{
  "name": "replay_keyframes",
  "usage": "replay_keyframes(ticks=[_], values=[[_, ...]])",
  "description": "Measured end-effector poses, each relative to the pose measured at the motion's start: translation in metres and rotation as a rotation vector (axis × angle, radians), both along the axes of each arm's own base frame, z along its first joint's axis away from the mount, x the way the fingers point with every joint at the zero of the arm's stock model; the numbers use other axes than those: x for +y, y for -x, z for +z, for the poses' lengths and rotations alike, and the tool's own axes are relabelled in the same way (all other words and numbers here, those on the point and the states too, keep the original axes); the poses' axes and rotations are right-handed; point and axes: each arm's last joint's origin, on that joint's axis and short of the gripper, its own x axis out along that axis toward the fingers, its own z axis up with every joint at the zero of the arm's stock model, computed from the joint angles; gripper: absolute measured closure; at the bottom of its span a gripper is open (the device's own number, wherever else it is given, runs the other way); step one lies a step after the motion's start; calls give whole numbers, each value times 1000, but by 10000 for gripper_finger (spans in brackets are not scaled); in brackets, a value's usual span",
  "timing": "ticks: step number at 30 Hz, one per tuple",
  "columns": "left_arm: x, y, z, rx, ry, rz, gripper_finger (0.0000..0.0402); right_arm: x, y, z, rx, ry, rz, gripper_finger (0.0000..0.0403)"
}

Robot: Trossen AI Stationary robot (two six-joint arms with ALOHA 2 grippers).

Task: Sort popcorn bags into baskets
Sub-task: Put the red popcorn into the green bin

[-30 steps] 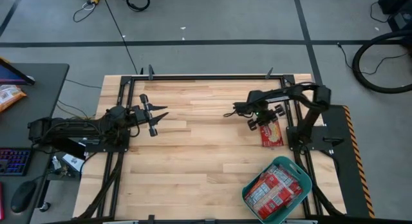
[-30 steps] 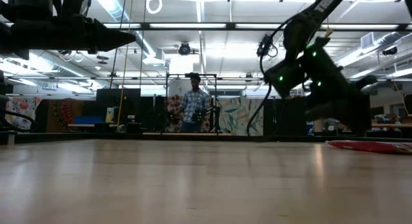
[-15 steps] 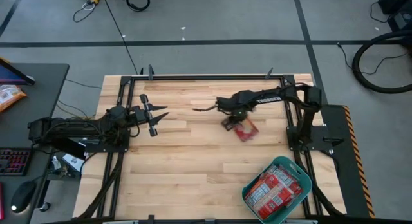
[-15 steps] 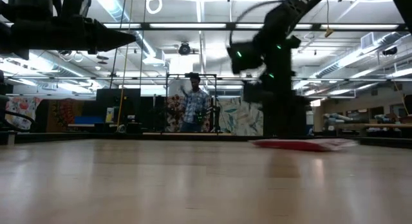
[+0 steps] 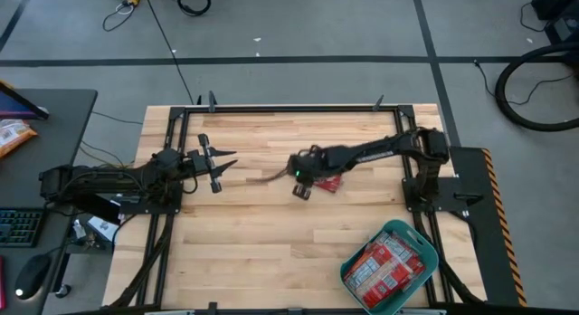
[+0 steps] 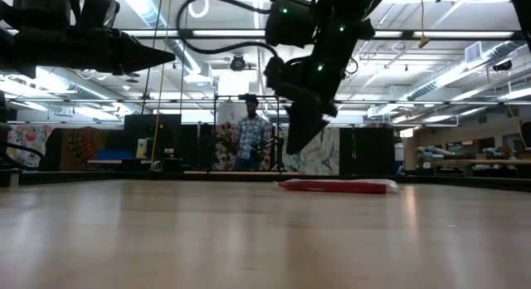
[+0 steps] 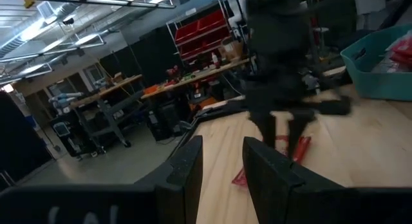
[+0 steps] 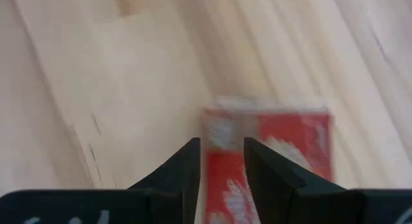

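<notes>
Wooden tabletop (image 5: pixel 271 233): pale planks inside a dark metal frame, carrying both arms and the task's things.
Loose packet: a flat red popcorn bag (image 5: pixel 329 181) lies flat near the middle of the tabletop, well apart from the tub; the low view shows it as a thin red strip (image 6: pixel 336 186).
Right hand (image 5: pixel 302 181): reached out to the middle of the tabletop, just beside the loose bag on the side away from the tub; fingers slightly parted with a narrow gap, pointing down above the bag's end, holding nothing.
Teal-green plastic tub (image 5: pixel 425 247): at a corner of the tabletop, with several red popcorn bags (image 5: pixel 384 266) piled inside.
Left hand (image 5: pixel 217 164): waiting near the tabletop's far edge from the tub, fingers narrowly apart and empty.
Person (image 6: pixel 250 141): standing in the room beyond the tabletop.
</notes>
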Motion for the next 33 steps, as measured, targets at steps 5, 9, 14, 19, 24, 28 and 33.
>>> replay_keyframes(ticks=[5, 9, 14, 19, 24, 28, 33], values=[[0, 0, 1, -8, -2, 0, 285, 31, -16, -18, 3, 171, 106, 277], [0, 0, 1, -7, -2, -1, 285, 42, -25, -33, 60, 289, 140, 273], [0, 0, 0, -3, -1, 0, 285, 37, -30, -41, 79, 287, 93, 240], [0, 0, -1, 6, -1, 1, 285, 24, -31, -45, 80, 235, 45, 174], [0, 0, -1, 9, -1, 0, 285, 16, -26, -45, 114, 244, -32, 120], [0, 0, -1, 8, -2, 1, 285, 10, -18, -48, 178, 203, -63, 107], [0, 0, -1, 9, -3, 0, 285, 4, -12, -56, 184, 165, -86, 135]])
